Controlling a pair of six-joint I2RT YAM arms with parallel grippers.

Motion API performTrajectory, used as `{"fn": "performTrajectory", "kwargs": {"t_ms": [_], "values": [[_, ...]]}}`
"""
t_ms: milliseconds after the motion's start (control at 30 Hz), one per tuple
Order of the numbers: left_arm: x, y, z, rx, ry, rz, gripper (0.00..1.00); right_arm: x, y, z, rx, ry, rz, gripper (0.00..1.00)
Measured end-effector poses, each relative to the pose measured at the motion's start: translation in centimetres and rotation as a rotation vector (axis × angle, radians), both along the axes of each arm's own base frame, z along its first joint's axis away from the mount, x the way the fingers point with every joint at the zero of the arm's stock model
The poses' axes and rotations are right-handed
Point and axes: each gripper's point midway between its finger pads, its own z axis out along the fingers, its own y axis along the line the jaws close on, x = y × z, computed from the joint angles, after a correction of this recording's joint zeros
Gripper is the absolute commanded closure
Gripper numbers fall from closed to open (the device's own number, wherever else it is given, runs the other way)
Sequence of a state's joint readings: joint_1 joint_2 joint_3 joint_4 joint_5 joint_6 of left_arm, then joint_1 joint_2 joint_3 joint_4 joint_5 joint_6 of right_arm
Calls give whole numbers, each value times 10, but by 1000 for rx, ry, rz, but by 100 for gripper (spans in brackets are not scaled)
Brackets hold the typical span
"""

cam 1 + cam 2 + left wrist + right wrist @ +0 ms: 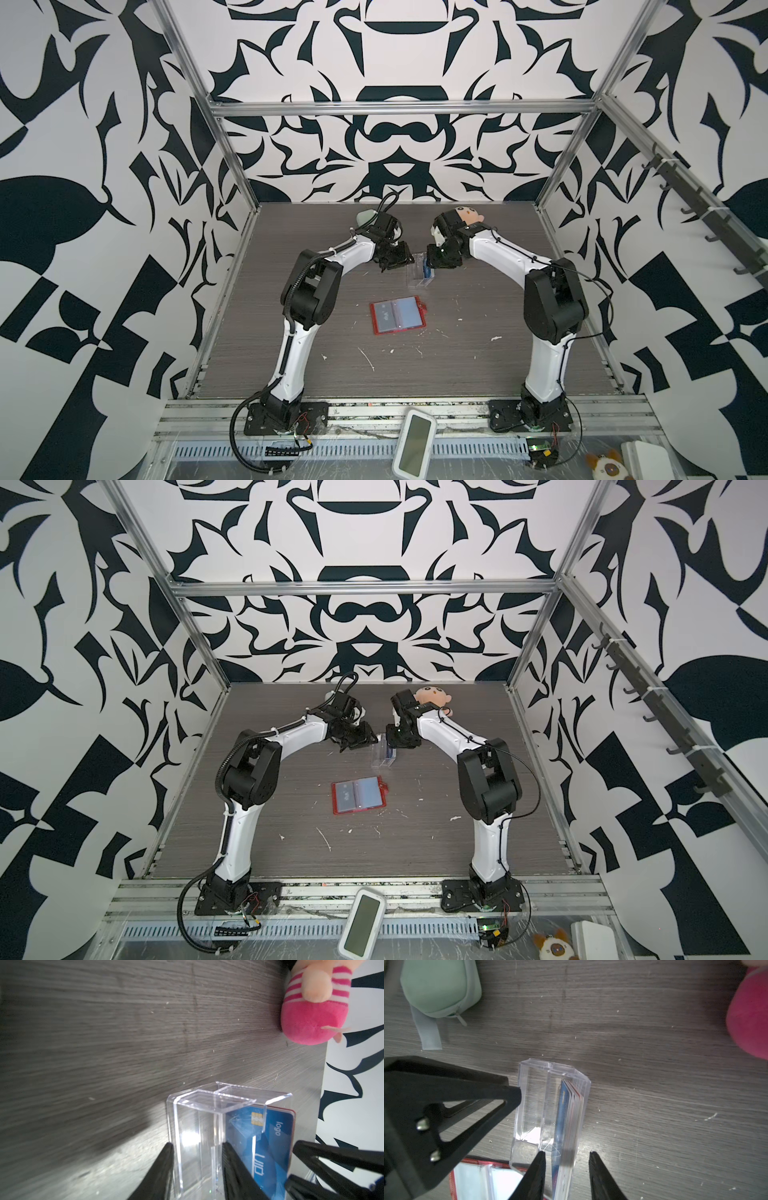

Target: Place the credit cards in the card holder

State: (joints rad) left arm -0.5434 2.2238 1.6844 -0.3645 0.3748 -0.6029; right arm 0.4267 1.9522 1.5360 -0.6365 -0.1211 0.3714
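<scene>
status: credit cards (569, 1126) stand on edge as a stack in one compartment of the clear acrylic box (529, 1095). The blue card (270, 1147) with white lettering faces the empty compartment. In both top views the box (415, 278) sits just below frame centre, between the two claws.

- right gripper (566, 1153): jaws part-open, straddling the near end of the stack at lower centre of the right wrist view. There's a gap on both sides and no contact with a card that I can see. Nothing held.
- left gripper (197, 1145): jaws also apart, framing the empty compartment at the bottom of the left wrist view. The right wrist view shows one of its fingers (477, 1088) at centre left, tip against the box's outer wall. Reads as bracing, not clamping. Nothing held.
- card holder (409, 311): lies open, sleeves up, below frame centre in both top views, just below the box and apart from it. The sleeve on the picture's left is darker with pale marks. Might be a card already in, too small to call. The right sleeve looks empty.

progress, my read: early. No card is out of the box. Left to do: pinch one card off the stack, lift it clear, carry it to the holder, slide it into a sleeve, repeat.

bystanders: pale green case (440, 987) at upper left of the right wrist view, pink plush toy (311, 1018) at upper right of the left wrist view. Both sit well clear on the table (654, 1053).
</scene>
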Motion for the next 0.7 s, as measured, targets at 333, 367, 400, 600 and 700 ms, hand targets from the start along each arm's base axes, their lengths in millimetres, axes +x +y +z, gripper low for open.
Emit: {"fn": "performTrajectory", "kwargs": {"t_ms": [333,367,400,600,700], "values": [[-5,-3,-4,-19,31,-14,60,3,-1,-10,-21,25,-5,60],[-5,-3,-4,-18,33,-13,60,4,-1,-11,-21,28,-5,60],[-5,-3,-4,-18,36,-12,61,5,0,-12,-22,30,-5,60],[-6,-3,-5,-20,45,-7,63,7,1,-17,-26,46,-4,60],[-7,-2,-6,-19,54,-1,65,7,2,-21,-30,59,-3,60]]}}
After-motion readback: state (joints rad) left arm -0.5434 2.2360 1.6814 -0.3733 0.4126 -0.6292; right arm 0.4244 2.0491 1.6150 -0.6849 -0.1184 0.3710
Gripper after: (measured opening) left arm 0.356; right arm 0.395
